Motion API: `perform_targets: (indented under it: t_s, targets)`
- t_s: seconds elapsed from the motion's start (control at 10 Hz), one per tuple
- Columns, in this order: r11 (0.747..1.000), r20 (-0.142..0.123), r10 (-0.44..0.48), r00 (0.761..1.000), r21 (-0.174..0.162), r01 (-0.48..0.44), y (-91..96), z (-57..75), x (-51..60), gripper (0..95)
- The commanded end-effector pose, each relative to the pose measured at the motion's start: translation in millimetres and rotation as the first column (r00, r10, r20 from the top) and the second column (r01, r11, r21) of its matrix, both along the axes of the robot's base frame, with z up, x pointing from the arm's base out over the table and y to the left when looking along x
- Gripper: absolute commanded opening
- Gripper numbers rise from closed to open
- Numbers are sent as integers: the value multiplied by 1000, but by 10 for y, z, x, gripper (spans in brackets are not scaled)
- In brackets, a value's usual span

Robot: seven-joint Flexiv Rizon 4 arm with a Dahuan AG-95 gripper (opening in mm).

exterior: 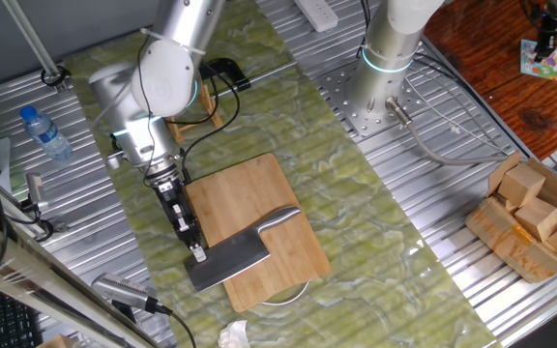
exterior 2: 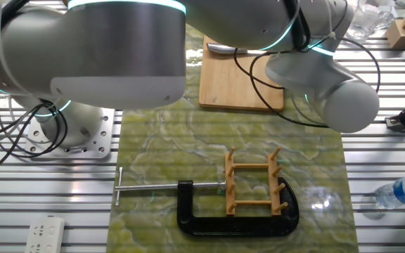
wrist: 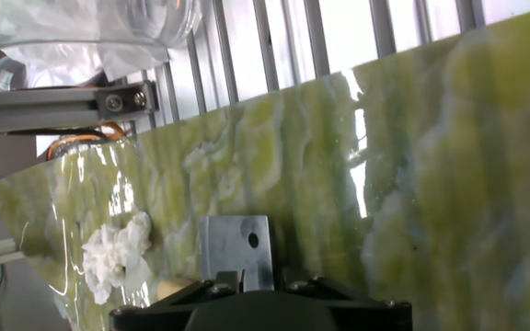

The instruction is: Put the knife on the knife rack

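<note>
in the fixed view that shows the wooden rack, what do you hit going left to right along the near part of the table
power strip → black clamp → knife rack, standing in the clamp's opening → water bottle

Cutting board [exterior: 249, 217] on green mat [exterior: 375, 203]; black clamp [exterior 2: 238, 221]; water bottle [exterior: 44, 132].

Steel cleaver [exterior: 232, 255] flat on board, wooden rack [exterior 2: 253, 183] upright
</note>
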State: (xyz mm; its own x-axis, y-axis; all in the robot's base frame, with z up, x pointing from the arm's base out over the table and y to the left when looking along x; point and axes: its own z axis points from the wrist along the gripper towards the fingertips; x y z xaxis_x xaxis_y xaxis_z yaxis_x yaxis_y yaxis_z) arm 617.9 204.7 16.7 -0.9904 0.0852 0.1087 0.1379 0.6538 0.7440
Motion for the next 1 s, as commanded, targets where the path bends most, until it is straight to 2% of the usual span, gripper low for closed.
perform_targets:
  t_s: [0.1,0.8,0.9,1.0]
  targets:
    - [1000,1,-2,1000,0,2,7,-3,8,190]
    - [1000,0,-9,1000,-9,9,58,-24,18,190]
    - [1000,0,-11,1000,-10,11,60,-25,18,0]
    - [1000,1,-15,1000,-18,15,61,-26,19,0]
